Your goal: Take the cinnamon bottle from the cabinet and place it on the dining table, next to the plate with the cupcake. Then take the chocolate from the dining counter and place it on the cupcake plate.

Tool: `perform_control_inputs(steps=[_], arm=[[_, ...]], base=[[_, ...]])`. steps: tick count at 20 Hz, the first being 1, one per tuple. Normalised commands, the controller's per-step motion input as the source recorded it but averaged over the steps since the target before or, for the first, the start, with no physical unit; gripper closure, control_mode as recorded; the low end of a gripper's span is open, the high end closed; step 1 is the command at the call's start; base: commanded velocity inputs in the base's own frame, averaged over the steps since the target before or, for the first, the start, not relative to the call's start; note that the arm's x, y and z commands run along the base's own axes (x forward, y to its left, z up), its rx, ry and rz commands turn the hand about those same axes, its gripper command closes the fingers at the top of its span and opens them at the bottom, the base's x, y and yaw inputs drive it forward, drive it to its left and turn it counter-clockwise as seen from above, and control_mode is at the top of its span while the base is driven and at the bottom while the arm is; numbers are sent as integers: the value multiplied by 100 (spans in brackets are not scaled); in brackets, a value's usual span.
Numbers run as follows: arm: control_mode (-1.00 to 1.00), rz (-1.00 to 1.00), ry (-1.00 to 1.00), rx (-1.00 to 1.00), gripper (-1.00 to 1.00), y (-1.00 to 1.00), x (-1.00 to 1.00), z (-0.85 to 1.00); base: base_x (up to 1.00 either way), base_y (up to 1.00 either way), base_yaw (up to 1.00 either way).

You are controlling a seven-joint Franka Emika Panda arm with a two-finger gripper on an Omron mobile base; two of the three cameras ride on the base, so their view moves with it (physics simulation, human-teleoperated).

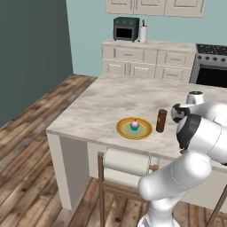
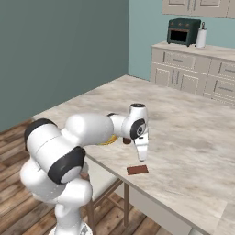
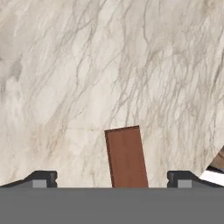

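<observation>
The chocolate [image 3: 126, 156], a flat brown bar, lies on the marbled dining table [image 3: 65, 65] right below my open gripper [image 3: 111, 179], between its fingertips [image 3: 41, 178]. In the right base view my gripper [image 2: 142, 157] points down, a little above the chocolate [image 2: 137, 170] near the table's front edge. To the left, the yellow plate [image 1: 134, 129] carries the cupcake [image 1: 134, 124]. The dark cinnamon bottle [image 1: 161, 120] stands upright just right of the plate. The cabinet [image 1: 155, 6] hangs on the far wall with its doors shut.
A chair with a white seat [image 1: 126, 164] is tucked under the table's front edge. On the far counter [image 1: 146, 55] stand a dark toaster oven [image 1: 126, 29] and a paper towel roll [image 1: 143, 33]. A stove [image 1: 212, 66] is at the back right.
</observation>
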Motion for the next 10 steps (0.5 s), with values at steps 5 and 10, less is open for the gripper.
perform_control_inputs(steps=[5,10], arm=[[-100,-3,-11,7,-100,5,-32,-15],[-100,0,-26,0,-100,12,-18,-18]], base=[[0,0,0],[0,0,0]])
